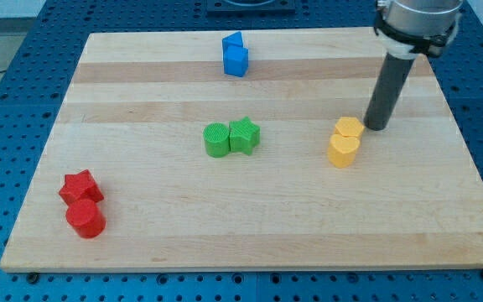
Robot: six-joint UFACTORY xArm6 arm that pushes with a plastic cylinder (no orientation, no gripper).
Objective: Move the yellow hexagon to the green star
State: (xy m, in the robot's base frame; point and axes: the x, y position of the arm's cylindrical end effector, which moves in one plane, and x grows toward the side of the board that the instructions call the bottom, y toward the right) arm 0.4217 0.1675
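**Yellow hexagon lies between my tip and the star**

Camera view: Yellow comes as a pair on the worktop's point(443, 210) right half. The upper piece, at the view's right of centre, reads as the yellow hexagon point(348, 128); just below it and touching it sits a second yellow block point(343, 150), whose rounded outline I cannot name with certainty. My tip point(377, 127) stands just to the view's right of the hexagon, so near that I cannot tell whether it touches or a sliver of board remains. The tool is a plain dark rod with nothing to part or close, so it clamps nothing.

The green star point(245, 134) rests near the board's middle, well apart from the hexagon and almost level with it toward the view's left. A green cylinder point(216, 139) touches the star's left side. So tip, hexagon and star stand roughly in one line running right to left, and I judge a leftward push would carry the hexagon toward the star. The second yellow block may drag along, being in contact.

Far from that line are a blue block pair point(236, 54) at the view's top, and a red star point(80, 186) with a red cylinder point(85, 219) at the lower left.
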